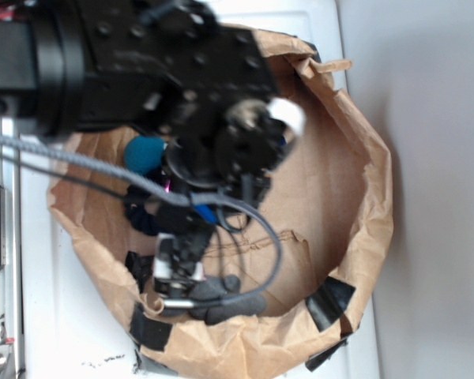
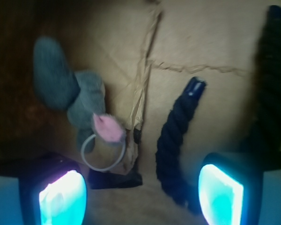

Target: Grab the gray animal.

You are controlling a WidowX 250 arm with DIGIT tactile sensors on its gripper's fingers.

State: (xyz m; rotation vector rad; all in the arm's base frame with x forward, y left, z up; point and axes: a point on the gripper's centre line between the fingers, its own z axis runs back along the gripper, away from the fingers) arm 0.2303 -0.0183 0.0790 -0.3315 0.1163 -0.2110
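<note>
Here the robot arm reaches down into a big brown paper bag (image 1: 363, 260) with rolled edges and black tape (image 1: 329, 302) on it. The gripper (image 2: 140, 194) is wide open, and nothing sits between its two glowing blue fingers (image 2: 63, 197). The gray animal (image 2: 72, 96) lies on the paper floor of the bag, up and to the left of the open fingers, not touching them. It has a pink patch (image 2: 107, 127) and a thin white loop (image 2: 102, 152) just under that. A dark blue rope (image 2: 175, 145) lies beside it, near the other finger. A teal ball (image 1: 144, 153) sits at the left side of the bag.
</note>
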